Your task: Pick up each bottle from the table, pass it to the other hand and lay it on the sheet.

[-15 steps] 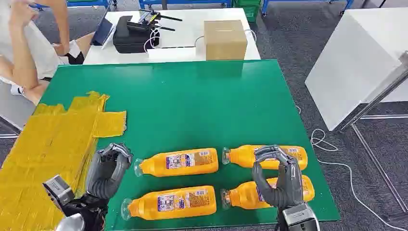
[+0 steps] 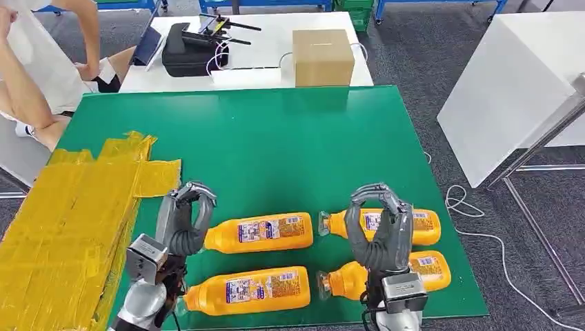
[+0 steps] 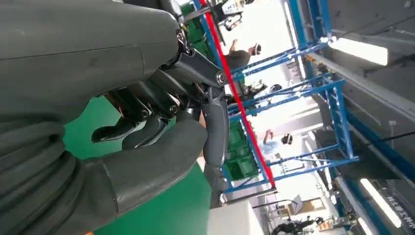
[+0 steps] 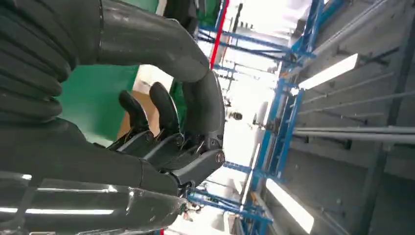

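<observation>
While beyond the bottles [image 2: 259, 233]: cardboard box [image 2: 323, 56] (black case [image 2: 186, 55] beside).

bottles: four, orange, each with a clear cap and a label printed in orange, white and blue; far left [image 2: 259, 233], near left [image 2: 247, 290], far right [image 2: 383, 225], near right [image 2: 383, 275]
sheet [image 2: 62, 227]: yellow, crinkled and glossy, at lower left of the frame
table [image 2: 276, 145]: plain bright green top
left hand [image 2: 183, 222]: dull grey with darker fingers
right hand [image 2: 378, 231]: same grey, dark fingers
box [image 2: 322, 56]: plain brown cardboard, top centre
case [image 2: 186, 54]: black, upper left
far table [image 2: 269, 41]: white
floor [image 2: 414, 55]: dark grey speckled carpet
cable [image 2: 476, 234]: white, at right
</observation>
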`<state>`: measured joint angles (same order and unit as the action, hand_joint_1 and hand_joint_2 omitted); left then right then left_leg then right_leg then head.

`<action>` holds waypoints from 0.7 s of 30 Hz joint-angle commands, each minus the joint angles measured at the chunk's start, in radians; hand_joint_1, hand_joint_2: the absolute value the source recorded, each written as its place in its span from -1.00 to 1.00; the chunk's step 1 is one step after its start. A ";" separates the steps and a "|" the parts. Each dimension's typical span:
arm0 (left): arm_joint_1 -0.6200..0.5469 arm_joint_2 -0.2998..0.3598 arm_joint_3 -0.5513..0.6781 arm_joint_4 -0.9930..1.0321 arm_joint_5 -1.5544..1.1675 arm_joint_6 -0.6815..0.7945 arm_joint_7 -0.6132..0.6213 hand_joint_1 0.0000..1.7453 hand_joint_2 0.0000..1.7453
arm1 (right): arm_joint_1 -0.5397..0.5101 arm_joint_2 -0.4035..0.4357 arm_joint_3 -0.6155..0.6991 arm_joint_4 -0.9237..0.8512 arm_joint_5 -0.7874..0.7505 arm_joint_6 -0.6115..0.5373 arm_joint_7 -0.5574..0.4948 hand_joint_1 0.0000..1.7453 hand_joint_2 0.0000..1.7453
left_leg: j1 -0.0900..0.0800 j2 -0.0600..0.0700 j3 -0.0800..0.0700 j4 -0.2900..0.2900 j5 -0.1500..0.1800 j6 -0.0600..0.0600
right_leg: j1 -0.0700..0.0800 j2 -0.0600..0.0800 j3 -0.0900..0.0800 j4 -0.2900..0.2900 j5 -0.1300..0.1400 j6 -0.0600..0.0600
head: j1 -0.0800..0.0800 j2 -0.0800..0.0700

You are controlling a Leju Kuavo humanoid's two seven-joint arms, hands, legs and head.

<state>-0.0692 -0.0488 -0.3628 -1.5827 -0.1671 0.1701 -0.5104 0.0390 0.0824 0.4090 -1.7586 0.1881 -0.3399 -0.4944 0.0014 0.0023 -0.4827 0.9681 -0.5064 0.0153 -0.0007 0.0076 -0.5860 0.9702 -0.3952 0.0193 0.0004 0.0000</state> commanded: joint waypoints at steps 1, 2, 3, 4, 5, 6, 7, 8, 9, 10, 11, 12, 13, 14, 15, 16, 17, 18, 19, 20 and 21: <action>-0.048 0.003 -0.026 0.097 0.004 0.002 0.006 1.00 1.00 | -0.050 -0.009 0.023 0.076 -0.015 0.000 0.011 0.52 1.00 | 0.001 -0.001 0.003 -0.001 0.000 0.000 | 0.001 -0.001 0.003 -0.002 0.000 0.001 | 0.000 0.000; -0.048 0.004 -0.025 0.098 0.005 0.002 0.006 1.00 1.00 | -0.053 -0.010 0.025 0.076 -0.017 0.001 0.012 0.58 1.00 | 0.000 0.000 0.001 -0.001 0.000 0.000 | 0.000 0.000 0.002 -0.001 0.000 0.000 | 0.000 0.000; -0.048 0.004 -0.024 0.099 0.006 0.001 0.006 1.00 1.00 | -0.056 -0.011 0.027 0.076 -0.019 0.003 0.013 0.62 1.00 | 0.001 0.000 0.003 -0.001 -0.001 -0.001 | 0.001 0.000 0.003 -0.002 0.000 0.001 | 0.000 0.000; -0.048 0.005 -0.022 0.098 0.007 0.001 0.005 1.00 1.00 | -0.058 -0.012 0.028 0.075 -0.021 0.005 0.015 0.64 1.00 | 0.000 0.000 0.002 -0.001 0.000 0.000 | 0.000 -0.001 0.003 -0.002 0.000 0.000 | 0.000 0.000; -0.048 0.005 -0.021 0.097 0.009 0.001 0.005 1.00 1.00 | -0.060 -0.013 0.029 0.074 -0.023 0.006 0.016 0.58 1.00 | 0.000 0.000 0.000 -0.001 0.000 0.000 | 0.000 -0.001 0.001 -0.001 0.000 0.000 | 0.000 0.000; -0.048 0.005 -0.019 0.095 0.011 0.001 0.004 1.00 1.00 | -0.062 -0.014 0.030 0.075 -0.023 0.007 0.017 -0.18 1.00 | 0.001 0.000 0.001 -0.001 0.000 -0.001 | 0.001 -0.001 0.002 -0.002 0.000 0.000 | 0.000 0.000; -0.047 0.004 -0.014 0.093 0.013 0.002 0.004 -0.58 1.00 | -0.069 -0.020 0.037 0.083 -0.007 0.004 0.031 -0.96 1.00 | 0.001 0.000 0.000 -0.001 0.000 0.000 | 0.000 0.000 0.002 -0.001 0.000 0.000 | 0.000 0.000; -0.047 0.004 -0.012 0.093 0.013 0.003 0.004 -1.00 1.00 | -0.079 -0.031 0.047 0.096 0.023 0.003 0.061 -1.00 1.00 | 0.001 0.000 0.001 -0.001 -0.001 -0.001 | 0.001 -0.001 0.003 -0.002 0.000 0.000 | 0.000 0.000; -0.047 0.003 -0.010 0.094 0.013 0.003 0.004 -1.00 1.00 | -0.086 -0.036 0.049 0.109 0.044 -0.003 0.074 -1.00 1.00 | 0.002 0.000 0.002 -0.002 -0.001 -0.001 | 0.001 -0.001 0.004 -0.003 0.000 0.000 | 0.000 0.000; -0.047 0.002 -0.008 0.095 0.013 0.004 0.004 -1.00 1.00 | -0.096 -0.044 0.058 0.125 0.084 -0.013 0.096 -1.00 -1.00 | 0.001 0.000 0.001 -0.001 0.000 -0.001 | 0.001 0.000 0.002 -0.002 0.000 0.000 | 0.000 0.000; -0.046 0.000 -0.005 0.097 0.014 0.004 0.004 -1.00 1.00 | -0.108 -0.055 0.064 0.146 0.120 -0.016 0.112 -1.00 -1.00 | 0.001 0.000 0.002 -0.002 -0.001 -0.001 | 0.001 0.000 0.004 -0.003 0.000 0.000 | 0.000 0.000; -0.043 -0.002 -0.002 0.098 0.015 0.004 0.004 -1.00 1.00 | -0.118 -0.061 0.068 0.169 0.152 -0.018 0.131 -1.00 -1.00 | 0.002 0.000 0.003 -0.002 -0.001 -0.001 | 0.002 0.000 0.005 -0.004 0.000 0.000 | 0.000 0.000; -0.041 -0.004 0.000 0.100 0.018 0.002 0.005 -1.00 1.00 | -0.129 -0.072 0.077 0.191 0.182 -0.007 0.151 -1.00 -1.00 | 0.000 0.000 0.001 -0.001 0.000 0.000 | 0.000 0.000 0.003 -0.002 0.000 0.000 | 0.000 0.000; -0.040 -0.006 0.002 0.102 0.018 0.001 0.006 -1.00 1.00 | -0.139 -0.082 0.088 0.212 0.240 -0.008 0.194 -1.00 1.00 | 0.001 0.001 0.003 -0.002 -0.001 0.000 | 0.001 0.000 0.004 -0.003 0.000 0.000 | 0.000 0.000; -0.039 -0.007 0.005 0.104 0.018 0.000 0.006 -1.00 1.00 | -0.152 -0.094 0.099 0.236 0.297 -0.005 0.226 -1.00 1.00 | 0.001 0.001 0.002 -0.002 0.000 0.000 | 0.001 0.000 0.004 -0.003 0.001 0.000 | 0.000 0.000; -0.039 -0.010 0.006 0.104 0.023 -0.008 0.010 -1.00 1.00 | -0.164 -0.099 0.111 0.256 0.351 -0.007 0.255 -1.00 1.00 | 0.001 0.001 0.003 -0.003 0.000 0.000 | 0.001 0.000 0.004 -0.004 0.001 0.001 | 0.000 0.000; -0.039 -0.011 0.008 0.103 0.025 -0.011 0.012 -1.00 1.00 | -0.173 -0.096 0.116 0.277 0.363 -0.006 0.254 -1.00 1.00 | 0.001 0.001 0.002 -0.002 0.000 0.000 | 0.001 0.000 0.004 -0.003 0.001 0.001 | 0.000 0.000; -0.040 -0.014 0.011 0.101 0.027 -0.014 0.013 -1.00 1.00 | -0.181 -0.096 0.123 0.293 0.410 -0.016 0.270 -1.00 1.00 | 0.000 0.001 0.001 -0.001 0.000 0.000 | 0.000 0.000 0.002 -0.002 0.000 0.001 | 0.000 0.000; -0.041 -0.015 0.010 0.099 0.024 -0.017 0.015 -1.00 1.00 | -0.185 -0.090 0.124 0.303 0.446 -0.038 0.275 -1.00 1.00 | 0.001 0.001 0.002 -0.002 -0.001 0.000 | 0.001 0.001 0.004 -0.003 0.001 0.001 | 0.000 0.000; -0.042 -0.016 0.006 0.090 0.034 -0.041 0.017 -1.00 1.00 | -0.194 -0.089 0.135 0.317 0.499 -0.047 0.293 -1.00 1.00 | 0.001 0.001 0.001 -0.001 0.000 0.000 | 0.001 0.001 0.002 -0.002 0.000 0.001 | 0.000 0.000; -0.043 -0.018 0.003 0.083 0.031 -0.045 0.016 -1.00 1.00 | -0.203 -0.092 0.145 0.329 0.524 -0.037 0.311 -1.00 1.00 | 0.001 0.001 0.002 -0.002 -0.001 0.000 | 0.001 0.001 0.004 -0.003 0.001 0.001 | 0.000 0.000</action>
<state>-0.0791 -0.0538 -0.3643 -1.5408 -0.1442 0.1629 -0.5058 -0.0604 0.0382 0.4764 -1.6210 0.5525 -0.3490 -0.2491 0.0015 0.0023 -0.4839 0.9681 -0.5066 0.0154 -0.0008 0.0076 -0.5860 0.9702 -0.3953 0.0192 0.0004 0.0000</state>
